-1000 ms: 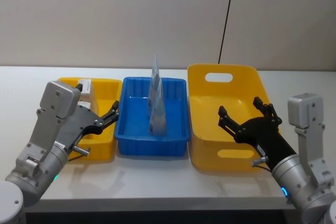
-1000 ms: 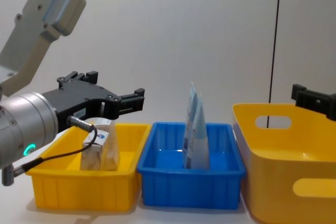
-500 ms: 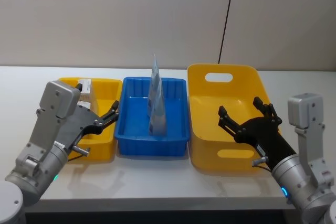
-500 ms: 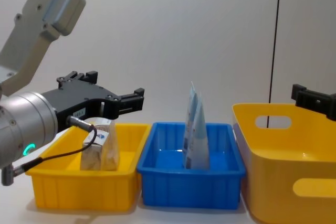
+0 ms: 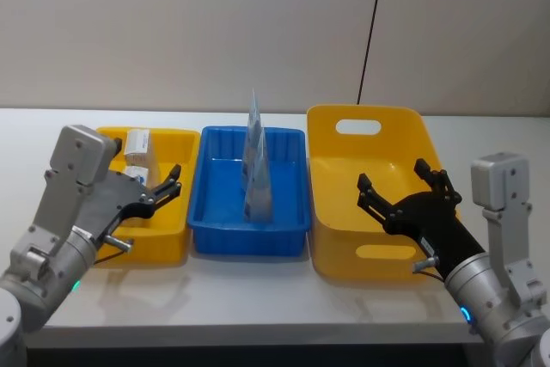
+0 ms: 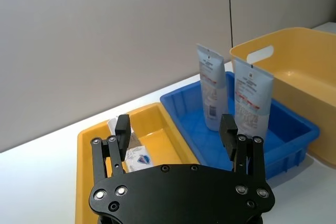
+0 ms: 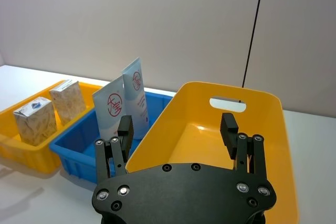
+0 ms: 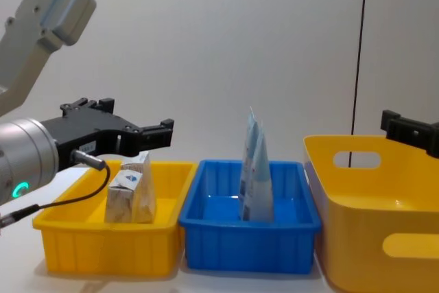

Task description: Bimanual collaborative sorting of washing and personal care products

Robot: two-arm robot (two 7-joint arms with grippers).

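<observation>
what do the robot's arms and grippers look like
Both arms are silver-grey cylinders with boxy pale-grey housings. The left gripper and right gripper are black, two-fingered, dotted with silver screws. A thin black cable loops by each wrist, near a glowing ring.

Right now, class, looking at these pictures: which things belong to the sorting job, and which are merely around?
Job's own:
two pale-blue pouches standing in the blue bin
two small tan and white boxes in the small yellow bin
left gripper, open
right gripper, open
blue bin
small yellow bin
large yellow bin

Merely around:
white table
black seam in the wall
</observation>
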